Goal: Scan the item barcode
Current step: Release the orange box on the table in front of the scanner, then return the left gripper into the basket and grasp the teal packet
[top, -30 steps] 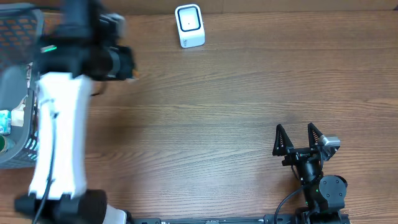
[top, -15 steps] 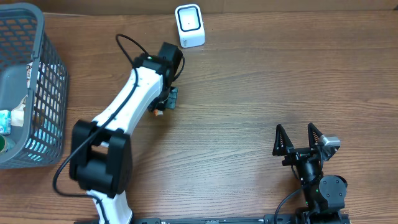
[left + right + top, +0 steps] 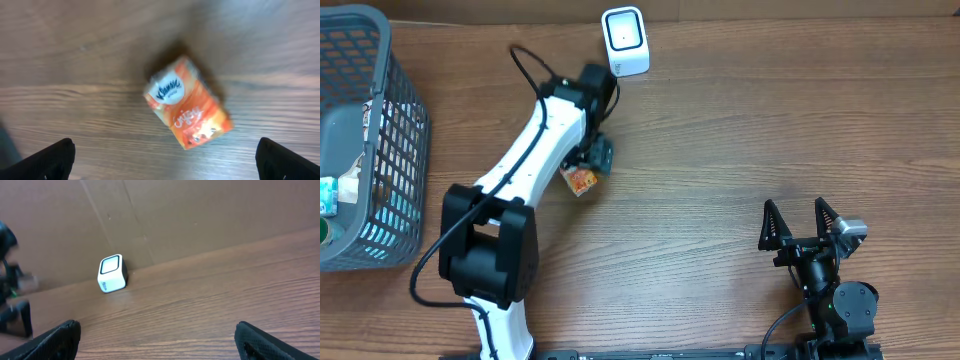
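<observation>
Just sprung left fingers (image 3: 47, 159) wide apart; shut a second ago, gripping nothing now. Let go of tissue pack (image 3: 187, 102): lying flat on counter (image 3: 740, 130), logo up, just short and left of scanner (image 3: 624, 41), not touching it. No barcode seen on upper face; probably needs regrasp and turn toward scanner window. Right fingers (image 3: 770, 222) apart, idle, far short and right of scanner. Wide bare wood right of scanner. Scanner itself hard by far edge. Basket (image 3: 405, 110) well left of scanner, at left edge.
</observation>
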{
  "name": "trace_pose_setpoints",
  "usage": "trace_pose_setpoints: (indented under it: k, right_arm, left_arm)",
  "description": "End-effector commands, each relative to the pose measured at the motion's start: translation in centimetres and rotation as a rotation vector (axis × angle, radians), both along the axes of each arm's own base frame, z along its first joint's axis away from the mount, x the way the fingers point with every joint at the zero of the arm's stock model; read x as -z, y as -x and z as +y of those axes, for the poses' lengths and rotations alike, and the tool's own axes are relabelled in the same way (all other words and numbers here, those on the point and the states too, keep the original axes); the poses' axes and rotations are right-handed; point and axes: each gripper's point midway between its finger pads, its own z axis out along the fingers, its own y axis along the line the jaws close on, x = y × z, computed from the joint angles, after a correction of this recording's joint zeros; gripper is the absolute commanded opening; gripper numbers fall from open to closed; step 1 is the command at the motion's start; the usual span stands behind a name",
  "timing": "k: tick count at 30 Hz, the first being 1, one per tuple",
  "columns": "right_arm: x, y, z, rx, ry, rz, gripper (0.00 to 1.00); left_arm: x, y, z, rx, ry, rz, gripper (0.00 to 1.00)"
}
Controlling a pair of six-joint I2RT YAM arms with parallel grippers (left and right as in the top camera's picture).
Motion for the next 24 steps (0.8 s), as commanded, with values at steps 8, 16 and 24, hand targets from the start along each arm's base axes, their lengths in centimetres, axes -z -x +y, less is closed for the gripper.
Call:
trace_pose_setpoints:
  k: [8,16,24]
  right_arm:
    - [0.1,0.0,-0.1,0.009,0.001,-0.008,1.0]
    - [0.1,0.0,-0.1,0.009,0.001,-0.008,1.0]
    - [0.1,0.0,-0.1,0.008,0.001,-0.008,1.0]
  left_arm:
    - [-24.6,-1.8,4.9,-0.133,0.181,-0.606,1.0]
    - [-29.6,3.8,18.9,-0.537,0.168,-0.758,1.0]
    - [-25.5,8.3,32.0,-1.01,0.228,-0.756,1.0]
